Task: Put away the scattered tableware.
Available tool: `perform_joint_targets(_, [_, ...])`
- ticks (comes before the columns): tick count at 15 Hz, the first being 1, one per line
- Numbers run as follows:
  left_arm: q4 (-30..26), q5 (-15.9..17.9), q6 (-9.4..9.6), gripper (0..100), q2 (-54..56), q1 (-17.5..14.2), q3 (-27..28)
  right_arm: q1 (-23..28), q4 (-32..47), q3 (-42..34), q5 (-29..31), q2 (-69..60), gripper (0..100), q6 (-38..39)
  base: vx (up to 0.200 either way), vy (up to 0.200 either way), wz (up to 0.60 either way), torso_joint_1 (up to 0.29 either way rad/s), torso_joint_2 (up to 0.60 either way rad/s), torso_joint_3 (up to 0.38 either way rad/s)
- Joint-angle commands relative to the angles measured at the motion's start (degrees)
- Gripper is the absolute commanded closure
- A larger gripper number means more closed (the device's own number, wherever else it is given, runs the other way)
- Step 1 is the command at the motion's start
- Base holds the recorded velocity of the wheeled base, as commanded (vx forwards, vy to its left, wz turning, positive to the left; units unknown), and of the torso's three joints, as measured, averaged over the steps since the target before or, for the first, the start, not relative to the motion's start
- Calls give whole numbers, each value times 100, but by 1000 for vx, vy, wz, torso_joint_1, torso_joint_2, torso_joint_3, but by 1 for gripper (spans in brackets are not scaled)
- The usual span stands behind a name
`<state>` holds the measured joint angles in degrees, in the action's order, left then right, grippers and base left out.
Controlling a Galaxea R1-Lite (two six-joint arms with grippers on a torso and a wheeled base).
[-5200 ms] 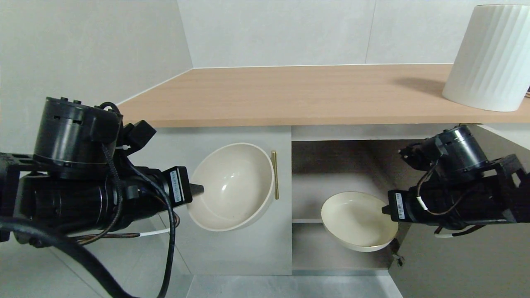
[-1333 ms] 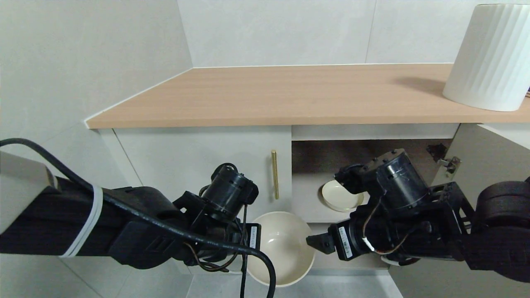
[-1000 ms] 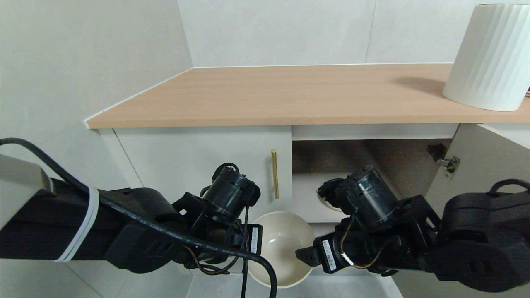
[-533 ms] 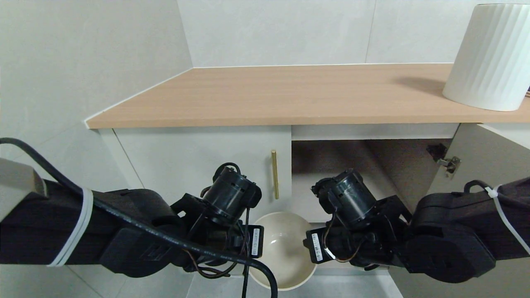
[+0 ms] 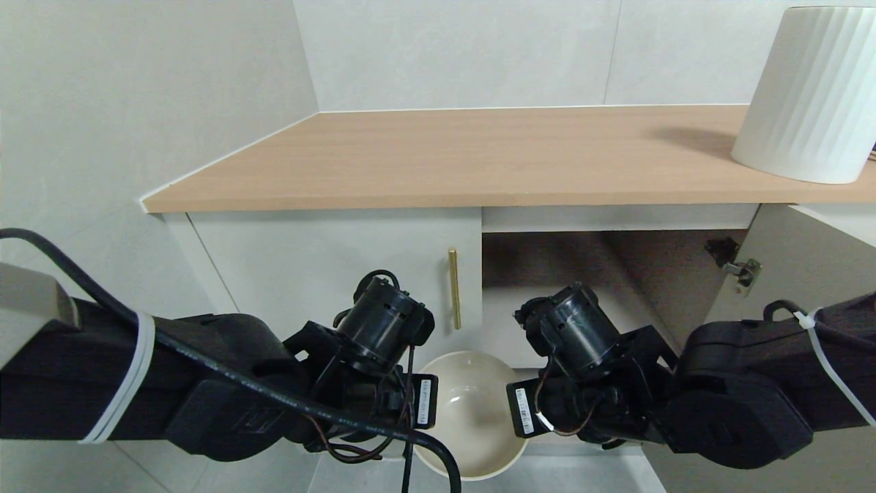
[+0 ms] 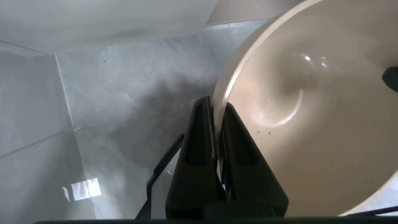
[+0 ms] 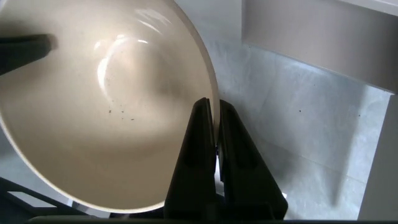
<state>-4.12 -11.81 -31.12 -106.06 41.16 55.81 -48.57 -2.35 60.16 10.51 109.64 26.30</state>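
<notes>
While the cream bowl (image 5: 471, 414) hangs low with just a few dark specks inside, the left gripper (image 6: 213, 127) is clamped onto one side of its rim and the right gripper (image 7: 214, 121) onto the opposite side, so the rim runs between each pair of jaws. Past the bowl the cabinet (image 5: 547, 260) has its right compartment open beside a closed door (image 5: 328, 274). Farther back, a white ribbed tub (image 5: 807, 96) sits on the wooden counter (image 5: 479, 157).

A cream bowl (image 5: 469, 419), deep, round and glossy inside with a few dark specks, hangs mouth-up, low before the cabinet (image 5: 308, 267). The left gripper (image 6: 214, 121) and right gripper (image 7: 213, 118) each pinch its thin rim, on opposite sides.
</notes>
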Motion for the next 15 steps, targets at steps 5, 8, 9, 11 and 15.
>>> perform_joint_targets(5, [-1, -5, -17, 100, 15, -2, 0, 5, 7, -13, 13, -4, 100, -28, 0, 0, 0, 0, 0, 0])
perform_joint_targets(8, [-1, -40, -17, 100, 24, -2, -9, 5, 7, 4, 4, 5, 100, -28, 0, 0, 0, 0, 0, 0])
perform_joint_targets(9, [8, -49, -17, 0, 24, -2, 0, 5, 7, 4, 13, 5, 100, -28, 0, 0, 0, 0, 0, 0])
perform_joint_targets(11, [8, -58, -17, 0, 41, -2, 0, 5, 24, 13, 4, 13, 100, -37, 0, 0, 0, 0, 0, 0])
perform_joint_targets(15, [17, -76, -34, 0, 120, -2, 9, 128, 183, 13, 4, 189, 100, -142, 0, 0, 0, 0, 0, 0])
